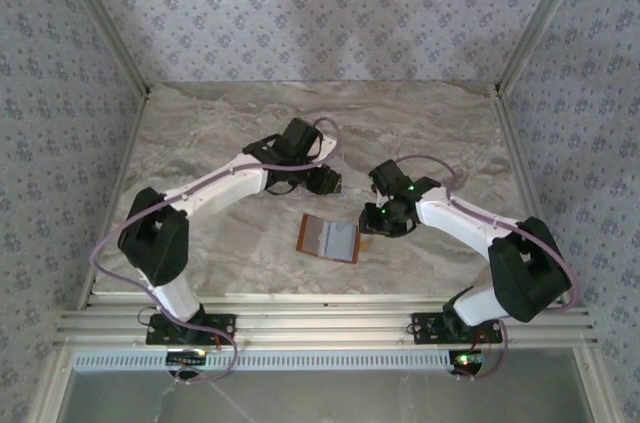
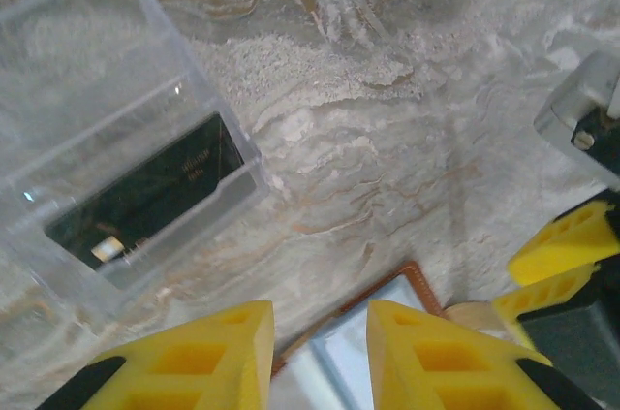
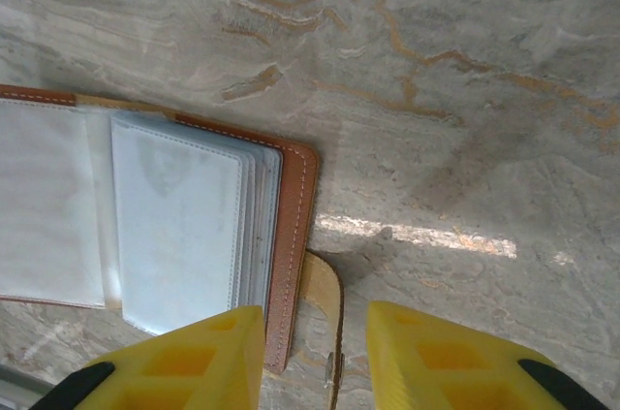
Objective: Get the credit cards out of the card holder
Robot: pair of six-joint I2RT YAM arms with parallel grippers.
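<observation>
Closest to the lens are the right jaws, two yellow prongs partly open with nothing between them. Straight under that gap lies the little tan tab (image 3: 325,299) of the card holder (image 3: 291,236). The prong on the left of the wrist view hangs over the holder's brown stitched rim, and the other one over bare surface (image 3: 465,90).

The left jaws are parted just as wide and are also empty. A corner of the card holder (image 2: 339,337) shows below them, between the two prongs. Seen from above, the card holder (image 1: 329,239) sits on the near middle of the surface. The left jaws are just past its far edge and the right jaws are just beside its right edge.

The holder lies flat and open, orange-brown outside. Inside is a stack of pale grey-blue plastic sleeves (image 3: 179,226), fanned slightly at the edge. I can't tell whether any cards are in those sleeves.

One dark card (image 2: 155,187) lies in a clear box (image 2: 116,71), which stands on the surface apart from the holder, off to the left in the left wrist view.

The left arm (image 1: 215,188) stretches from its base in towards the centre, its wrist bent down. The right arm (image 1: 470,223) is folded tighter, elbow out to the right, its wrist tipped down at the holder's side.
</observation>
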